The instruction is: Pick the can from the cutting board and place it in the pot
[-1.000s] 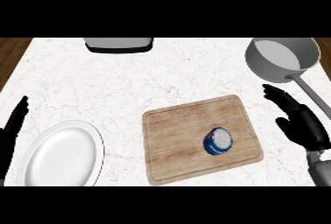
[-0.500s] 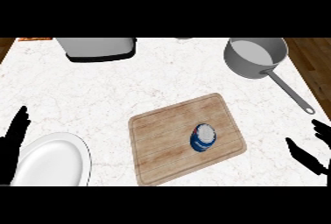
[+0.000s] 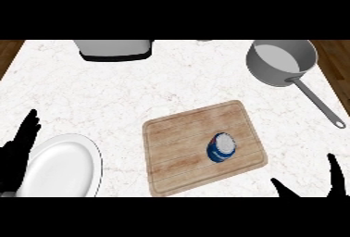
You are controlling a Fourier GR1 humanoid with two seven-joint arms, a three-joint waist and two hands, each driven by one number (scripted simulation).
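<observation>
While both hands wait with straight, spread fingers, one can lies on one cutting board.
Right hand is near right; left hand is near left, beside one white plate. Blue can lies on the board, touched by nothing. One grey pot sits far right; one grey box far left.

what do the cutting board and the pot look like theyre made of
The rectangular tan cutting board looks like wood, matte, with visible grain and plank lines. The round grey long-handled pot looks like metal, probably steel or aluminium, with a smooth dull sheen.
</observation>
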